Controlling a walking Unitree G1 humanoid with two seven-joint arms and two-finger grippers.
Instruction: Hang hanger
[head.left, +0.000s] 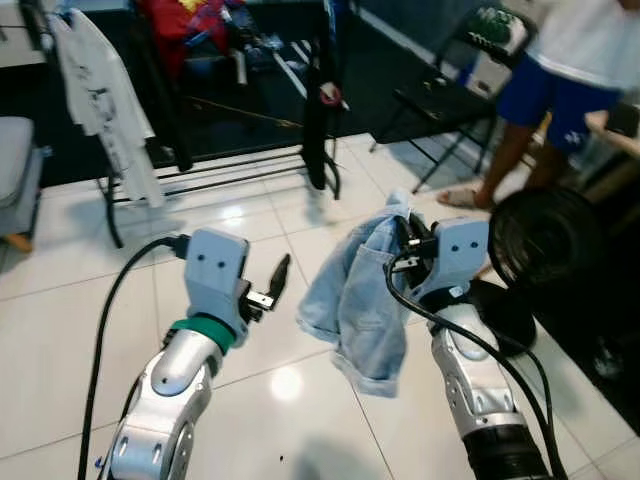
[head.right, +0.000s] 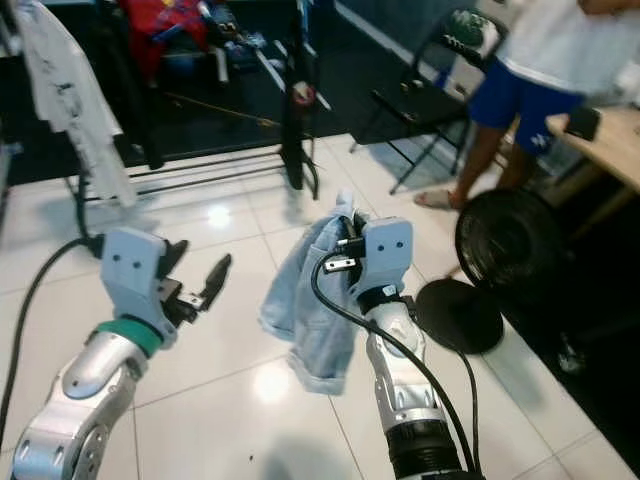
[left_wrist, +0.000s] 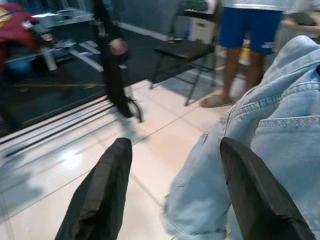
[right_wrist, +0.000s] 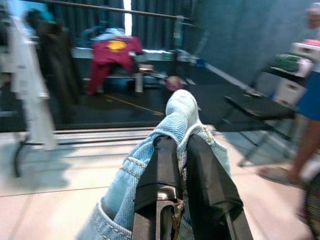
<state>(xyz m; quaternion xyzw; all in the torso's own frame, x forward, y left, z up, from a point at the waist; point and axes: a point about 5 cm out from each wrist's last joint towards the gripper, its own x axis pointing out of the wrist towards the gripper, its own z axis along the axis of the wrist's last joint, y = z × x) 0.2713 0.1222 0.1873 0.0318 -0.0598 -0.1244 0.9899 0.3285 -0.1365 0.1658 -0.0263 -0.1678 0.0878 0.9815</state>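
Bright overhead light; glare spots on white floor tiles (head.left: 285, 383); dark backgrnd; wrist views soft, blurred.

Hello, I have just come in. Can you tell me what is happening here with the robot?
The robot stands on a white tiled floor, facing a clothes rack. Its right gripper is shut on a light blue denim garment, held up in front of it. The left gripper is open beside the garment and holds nothing. A person stands near a folding chair. Nothing denim hangs on the rack yet.
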